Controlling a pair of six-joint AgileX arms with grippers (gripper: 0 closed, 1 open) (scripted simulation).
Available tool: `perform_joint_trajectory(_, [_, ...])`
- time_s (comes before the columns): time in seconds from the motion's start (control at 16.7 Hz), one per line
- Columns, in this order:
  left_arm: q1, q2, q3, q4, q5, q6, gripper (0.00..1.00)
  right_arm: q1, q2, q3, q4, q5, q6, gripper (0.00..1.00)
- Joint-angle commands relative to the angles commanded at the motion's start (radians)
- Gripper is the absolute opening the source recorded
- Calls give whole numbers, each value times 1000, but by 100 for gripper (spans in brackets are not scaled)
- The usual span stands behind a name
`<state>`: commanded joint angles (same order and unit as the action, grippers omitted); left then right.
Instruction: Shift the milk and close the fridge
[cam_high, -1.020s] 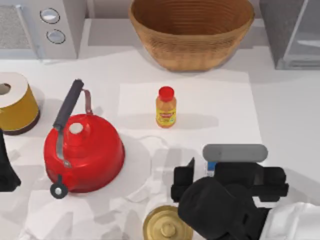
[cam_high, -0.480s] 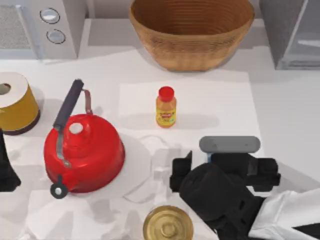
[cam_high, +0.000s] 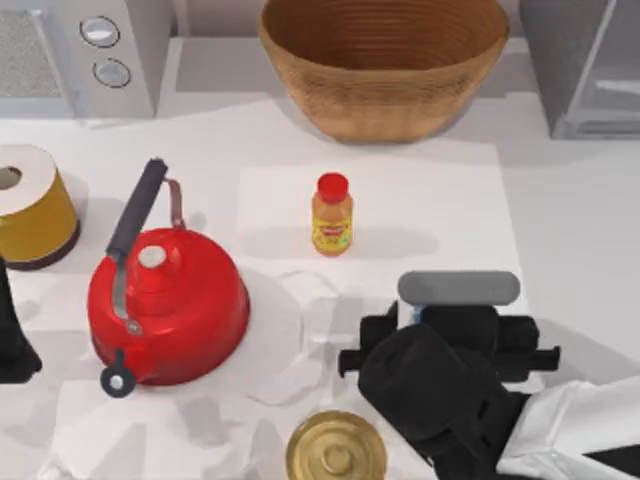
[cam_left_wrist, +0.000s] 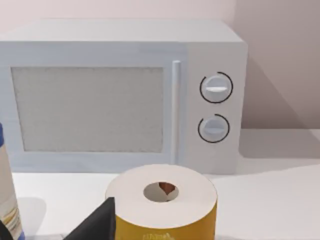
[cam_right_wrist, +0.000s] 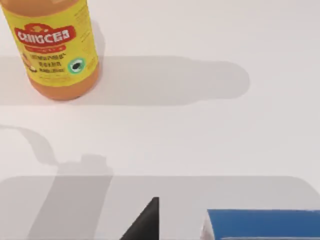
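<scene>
Two arms: you see the right arm low on the table's right side and the left arm parked at the far left edge.
Right gripper (cam_high: 425, 325): it sits right over the milk, down near the front of the table. You cannot tell if its fingers are wide, narrow or holding.
Milk (cam_right_wrist: 262, 224): you see its blue top just beside a dark fingertip (cam_right_wrist: 145, 222) in the right wrist view. From above, only a bit of blue peeks out under the gripper.
Fridge (cam_high: 585, 65): it stands in the far right corner, well apart from the milk.
Orange bottle (cam_high: 332, 214): it stands upright with a red cap, near the middle, between the gripper and the basket (cam_high: 385, 65).
Red kettle (cam_high: 165, 300): it sits on the left side.
Yellow roll (cam_left_wrist: 162, 202): it stands near the left gripper (cam_left_wrist: 97, 225), in front of the microwave (cam_left_wrist: 122, 95).
Gold lid (cam_high: 335, 450): it lies at the front edge, just beside the right arm.
</scene>
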<state>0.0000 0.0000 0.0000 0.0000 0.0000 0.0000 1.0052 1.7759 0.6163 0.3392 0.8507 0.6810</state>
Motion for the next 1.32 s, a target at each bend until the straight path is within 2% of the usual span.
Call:
perform_joint_trajectory(0.42, [0, 0, 0, 0, 0, 0, 100, 0, 0, 0, 0, 0, 0, 2])
perform_joint_trajectory(1.02, [0, 0, 0, 0, 0, 0, 100, 2, -5, 4, -3, -1, 1, 0])
perform_joint_trajectory(1.32, [0, 0, 0, 0, 0, 0, 100, 1, -84, 32, -119, -2, 0, 0])
